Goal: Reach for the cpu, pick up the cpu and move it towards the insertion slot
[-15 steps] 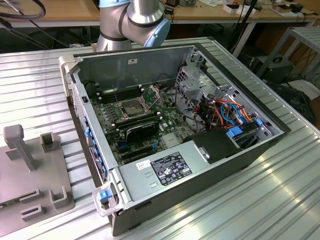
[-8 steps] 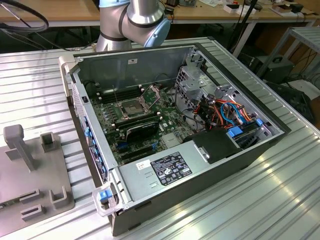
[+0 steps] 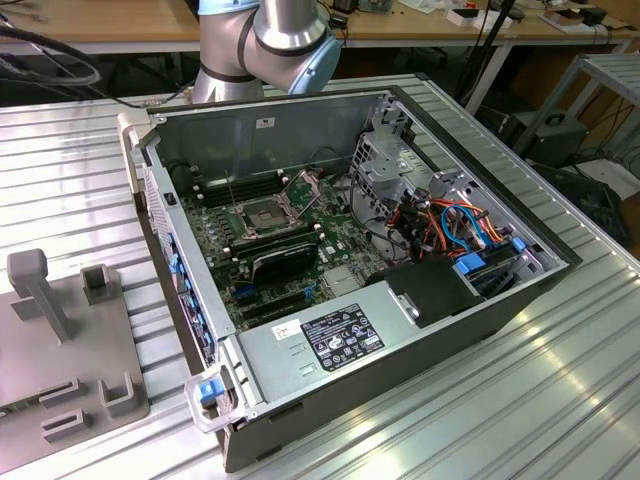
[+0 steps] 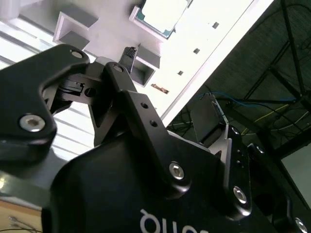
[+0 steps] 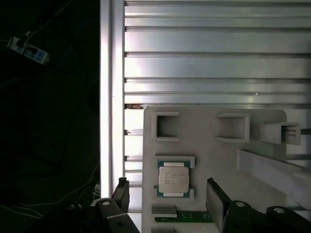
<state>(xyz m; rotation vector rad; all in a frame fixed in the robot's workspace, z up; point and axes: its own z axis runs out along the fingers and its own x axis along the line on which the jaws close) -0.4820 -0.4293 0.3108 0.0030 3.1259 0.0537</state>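
gripper (image 5: 166,182): fingers (image 5: 121,191) spread wide apart | arm (image 3: 275,35): grey-and-blue joint bent, exterior view

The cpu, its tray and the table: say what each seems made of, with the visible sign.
The cpu: seemingly a metal top, matt silvery-grey, on a thin green circuit-board-like rim. The tray: probably plastic, matt pale grey, with moulded pockets. The table: likely aluminium, ribbed slats with a bright sheen.

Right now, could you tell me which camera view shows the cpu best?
The first wrist view: the cpu lies whole, top up, on its white tray. The second wrist view catches it aslant, partly cropped.
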